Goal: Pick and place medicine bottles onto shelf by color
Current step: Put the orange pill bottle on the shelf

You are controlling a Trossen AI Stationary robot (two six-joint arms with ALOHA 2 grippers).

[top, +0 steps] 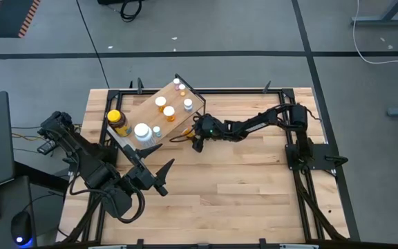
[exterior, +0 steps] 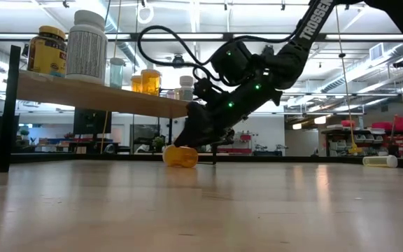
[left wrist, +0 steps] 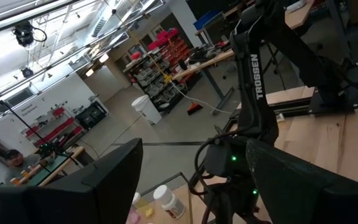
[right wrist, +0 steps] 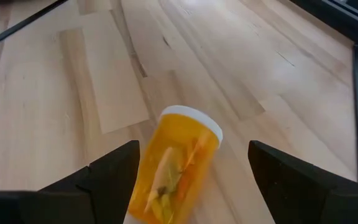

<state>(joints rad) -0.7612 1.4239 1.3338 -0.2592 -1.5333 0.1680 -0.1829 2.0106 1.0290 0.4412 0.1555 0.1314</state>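
Note:
An orange vial with a white cap point(right wrist: 176, 165) lies on its side on the table, just in front of the shelf point(top: 147, 104); it also shows in the low view point(exterior: 180, 156). My right gripper point(right wrist: 194, 180) is open and low over the table, one finger on either side of the vial, not shut on it; it also shows in the high view point(top: 195, 140). The plywood shelf carries an amber jar with a yellow lid point(top: 118, 122), a white-capped bottle point(top: 142, 131), orange vials point(top: 169, 112) and tiny vials point(top: 179, 86). My left gripper point(top: 159, 158) is open and empty, near the shelf's near corner.
A pale vial point(exterior: 380, 161) lies on its side far off at the table's edge. The shelf's black frame legs point(exterior: 9, 112) stand on the table. A black frame point(top: 302, 149) runs round the tabletop. The near half of the table is bare wood point(top: 240, 200).

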